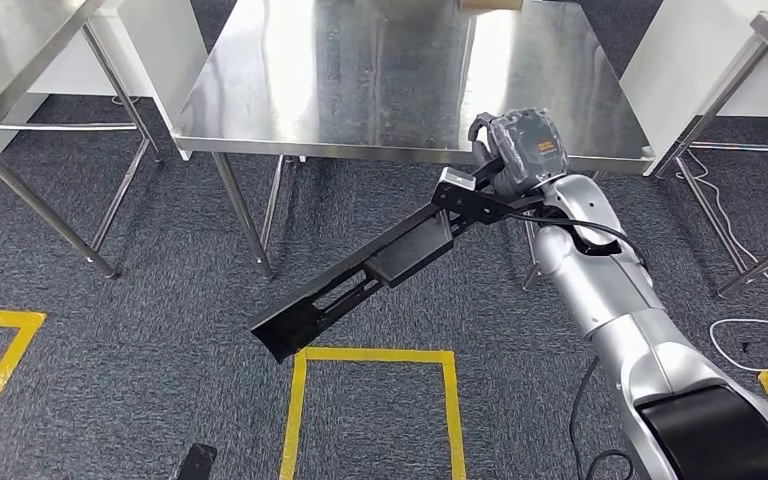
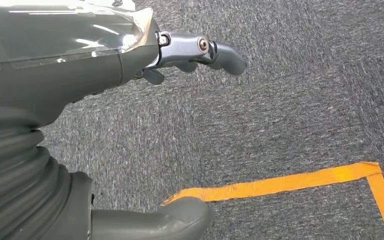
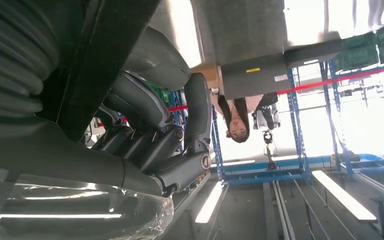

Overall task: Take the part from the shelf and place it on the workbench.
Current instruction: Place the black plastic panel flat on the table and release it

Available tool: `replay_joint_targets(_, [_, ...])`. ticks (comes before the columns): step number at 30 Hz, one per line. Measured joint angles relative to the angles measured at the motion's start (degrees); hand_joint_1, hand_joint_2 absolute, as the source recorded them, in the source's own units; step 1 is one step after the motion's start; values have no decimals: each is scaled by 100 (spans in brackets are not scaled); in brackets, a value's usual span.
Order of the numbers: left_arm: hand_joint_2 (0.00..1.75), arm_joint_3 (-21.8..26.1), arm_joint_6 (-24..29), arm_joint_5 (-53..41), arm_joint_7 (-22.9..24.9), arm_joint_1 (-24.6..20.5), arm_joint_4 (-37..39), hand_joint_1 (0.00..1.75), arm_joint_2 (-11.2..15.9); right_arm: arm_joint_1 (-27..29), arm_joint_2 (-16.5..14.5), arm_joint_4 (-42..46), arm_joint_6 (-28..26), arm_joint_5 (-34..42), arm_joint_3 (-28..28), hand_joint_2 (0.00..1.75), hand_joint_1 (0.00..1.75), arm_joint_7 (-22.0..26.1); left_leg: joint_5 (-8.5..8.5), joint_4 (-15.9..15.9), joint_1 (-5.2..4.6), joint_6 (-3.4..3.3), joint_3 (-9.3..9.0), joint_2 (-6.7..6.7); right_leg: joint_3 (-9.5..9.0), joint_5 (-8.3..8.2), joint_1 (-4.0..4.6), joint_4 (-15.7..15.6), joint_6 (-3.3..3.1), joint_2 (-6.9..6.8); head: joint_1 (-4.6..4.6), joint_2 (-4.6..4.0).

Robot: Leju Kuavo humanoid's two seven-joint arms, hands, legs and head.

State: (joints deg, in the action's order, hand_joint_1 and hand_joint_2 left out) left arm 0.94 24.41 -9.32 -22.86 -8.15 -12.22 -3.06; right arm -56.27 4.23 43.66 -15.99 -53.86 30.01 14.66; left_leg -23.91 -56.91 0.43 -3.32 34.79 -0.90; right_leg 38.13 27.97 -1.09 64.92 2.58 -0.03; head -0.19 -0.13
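Head view shows the right robot hand [image 1: 516,150] clamped on one end of the part [image 1: 365,270], a long black piece that slopes down and away to the robot's left, over the dark carpet [image 1: 140,300], with its free end hanging low above a yellow floor marking [image 1: 370,355]. The gripped end is just at the front edge of the steel surface [image 1: 360,80], but the body of the part is still below and in front of that edge, not over it. In the right wrist view the dark fingers [image 3: 145,135] curl around the black part, so the hold looks firm, though I cannot tell how deep the part sits in the palm because the picture is dark there. The left robot hand [image 2: 190,55] hangs over the carpet with its fingers apart and nothing in it. I judge that the part is taken and the placing is not yet done. The main risk is the long lever: the part is held at one end only, so its weight may turn it in the fingers and let it slip. A second risk is that the low free end strikes the front edge or a leg of the surface if the arm goes forward before it lifts. The part should be raised and levelled above the edge first.
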Motion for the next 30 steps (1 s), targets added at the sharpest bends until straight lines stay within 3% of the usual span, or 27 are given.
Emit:
replay_joint_targets(2, [175, 0, -13, -14, -10, 0, 1, 0, 2, 18, 19, -26, -13, 2, 20, 175, 175, -1, -14, -2, 7, -8, -3, 0, 376, 227, -4, 735, -3, 2, 0, 0])
replay_joint_targets(3, [175, 0, -20, -22, -16, 1, 1, 0, -1, 35, 32, -42, -18, -1, 29, 175, 175, -2, -21, -5, 11, 1, -9, 4, 457, 233, -9, 870, 21, 2, 2, 0])
replay_joint_targets(4, [175, 0, -26, -33, -21, 2, 1, 0, -5, 49, 43, -54, -24, -5, 35, 175, 175, -5, -32, -9, 17, 17, -20, 8, 425, 158, -18, 779, 58, 0, 2, 0])
replay_joint_targets(6, [175, 0, -28, -62, -25, 2, 1, 0, -14, 55, 56, -66, -34, -11, 40, 175, 175, -11, -71, -27, 34, 77, -55, 11, 81, -154, -51, 30, 143, -26, 4, 0])
replay_joint_targets(7, [175, 0, -28, -75, -25, 0, 0, 0, -14, 47, 57, -67, -41, -13, 44, 175, 175, -15, -101, -45, 28, 123, -63, 9, -113, -275, -50, -346, 153, -39, 4, 0])
replay_joint_targets(9, [175, -1, -30, -88, -18, -6, 0, 0, -9, 38, 60, -70, -51, -15, 63, 175, 175, -22, -154, -73, 15, 212, -67, 1, -319, -359, -29, -738, 69, -39, -10, 0])
replay_joint_targets(13, [175, -1, -77, -89, -2, -8, -5, 0, -6, 6, 72, -81, -47, -28, 104, 175, 175, -34, -269, -198, 57, 347, -24, -6, -394, -280, -12, -745, -183, 25, -38, 0])
replay_joint_targets(15, [175, -2, -69, -88, -2, -7, -9, 0, -4, -22, 37, -84, -39, -31, 124, 175, 175, -35, -468, -762, 73, 386, 286, 25, -480, -222, -13, -752, -281, 54, -56, 0])
replay_joint_targets(17, [175, -2, -54, -86, 0, 5, -8, 0, -2, -16, 8, -96, -31, -31, 149, 175, 175, -37, -656, -1541, 72, 395, 798, 44, -574, -134, 24, -750, -338, 82, -62, 0])
replay_joint_targets(19, [175, -1, -44, -85, 2, 21, -7, 0, -2, 3, -3, -111, -26, -32, 169, 175, 175, -38, -591, -1880, 70, 377, 1131, 50, -672, -47, 59, -749, -356, 104, -60, 0])
replay_joint_targets(20, [175, -2, -40, -85, 2, 26, -7, 0, -2, 8, -6, -118, -23, -32, 177, 175, 175, -39, -441, -1808, 67, 357, 1172, 51, -727, -5, 75, -749, -358, 112, -60, 0])
replay_joint_targets(23, [175, 1, -19, -85, 1, 34, -5, 0, 8, -15, -38, -135, 0, -32, 192, 175, 175, -42, 319, -780, 20, 212, 855, 85, -963, 177, 123, -765, -350, 132, -49, 0])
replay_joint_targets(24, [175, 2, -9, -85, -3, 33, -4, 0, 13, -34, -56, -143, 17, -32, 199, 175, 175, -44, 462, -442, -12, 144, 698, 98, -1033, 240, 130, -784, -330, 144, -41, 0])
replay_joint_targets(26, [175, 3, 9, -84, -10, 24, -2, 0, 27, -66, -78, -161, 46, -31, 210, 175, 175, -54, 406, -185, -73, 43, 514, 101, -1104, 284, 124, -822, -258, 155, -47, 0])
replay_joint_targets(28, [175, 5, 16, -84, -16, 22, -2, 0, 24, -91, -92, -179, 58, -35, 220, 175, 175, -75, 338, -22, -82, -23, 356, 89, -1086, 198, 117, -720, -131, 151, -72, 0])
replay_joint_targets(30, [175, 8, 16, -86, -22, 27, -2, 0, 21, -148, -103, -225, 66, -40, 232, 175, 175, -103, 295, 135, -48, -70, 162, 87, -777, 72, 119, -208, -36, 119, -70, 0])
